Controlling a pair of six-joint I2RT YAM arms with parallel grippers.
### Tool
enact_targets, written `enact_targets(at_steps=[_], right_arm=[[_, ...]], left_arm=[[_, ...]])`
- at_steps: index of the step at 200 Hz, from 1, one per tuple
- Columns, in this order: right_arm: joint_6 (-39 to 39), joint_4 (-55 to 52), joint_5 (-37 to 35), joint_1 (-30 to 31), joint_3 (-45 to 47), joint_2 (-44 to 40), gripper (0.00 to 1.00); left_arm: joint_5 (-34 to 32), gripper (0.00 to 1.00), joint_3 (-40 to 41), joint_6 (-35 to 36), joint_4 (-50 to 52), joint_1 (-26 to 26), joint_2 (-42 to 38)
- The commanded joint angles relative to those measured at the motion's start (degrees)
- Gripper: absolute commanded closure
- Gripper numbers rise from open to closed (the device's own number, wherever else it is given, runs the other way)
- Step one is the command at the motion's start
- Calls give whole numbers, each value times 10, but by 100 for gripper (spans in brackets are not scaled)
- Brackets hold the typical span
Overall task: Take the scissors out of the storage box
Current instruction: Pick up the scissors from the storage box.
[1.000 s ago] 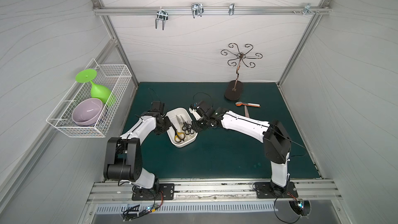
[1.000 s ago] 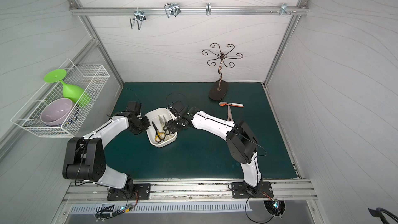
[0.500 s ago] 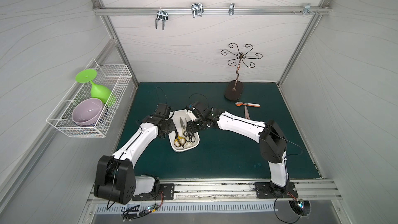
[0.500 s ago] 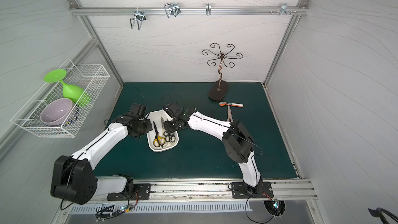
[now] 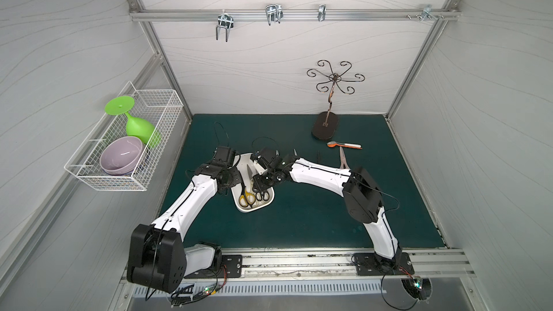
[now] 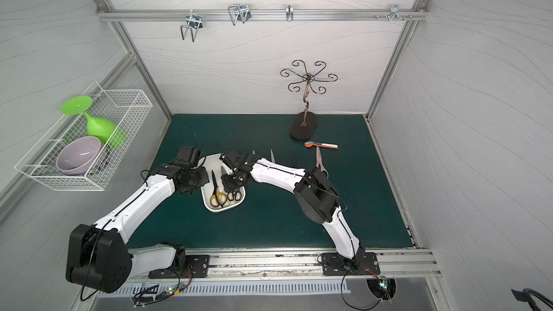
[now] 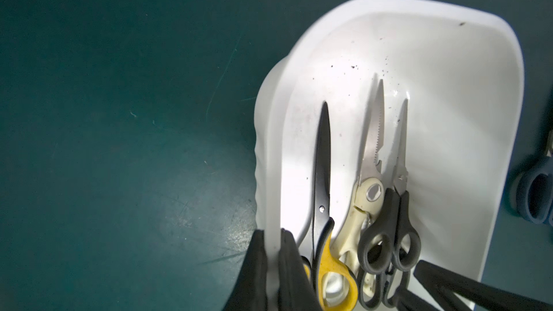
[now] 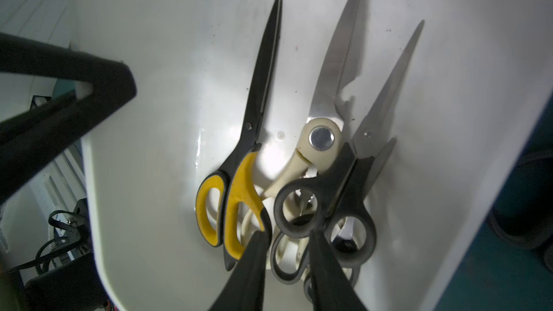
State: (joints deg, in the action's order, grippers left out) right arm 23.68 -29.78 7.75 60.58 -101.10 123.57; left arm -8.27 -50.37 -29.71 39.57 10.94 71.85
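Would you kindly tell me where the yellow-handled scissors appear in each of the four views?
In a top view: yellow-handled scissors inside the storage box, just left of centre.
In a top view: the scissors, farther left of centre.
Left wrist: scissors beside the rim the left tool clamps.
Right wrist: scissors nearest that clamped rim.
Shared landmark: the white storage box.

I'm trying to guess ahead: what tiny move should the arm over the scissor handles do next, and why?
Probably close the jaws of the right gripper on the handle of the dark grey scissors. The jaws stand open right at that handle loop, nothing is held yet, and the left gripper clamps the wall of the storage box, likely steadying it.
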Motion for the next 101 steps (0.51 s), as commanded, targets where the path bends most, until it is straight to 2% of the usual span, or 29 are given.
enact_targets(at_steps=[1,101], right_arm=[[8,-27,15,9,-19,22,70],[0,-89,-22,18,-93,80,70]], left_arm=[[-4,100,-5,-5,-18,4,3],[-4,100,-8,-5,-15,3,6]])
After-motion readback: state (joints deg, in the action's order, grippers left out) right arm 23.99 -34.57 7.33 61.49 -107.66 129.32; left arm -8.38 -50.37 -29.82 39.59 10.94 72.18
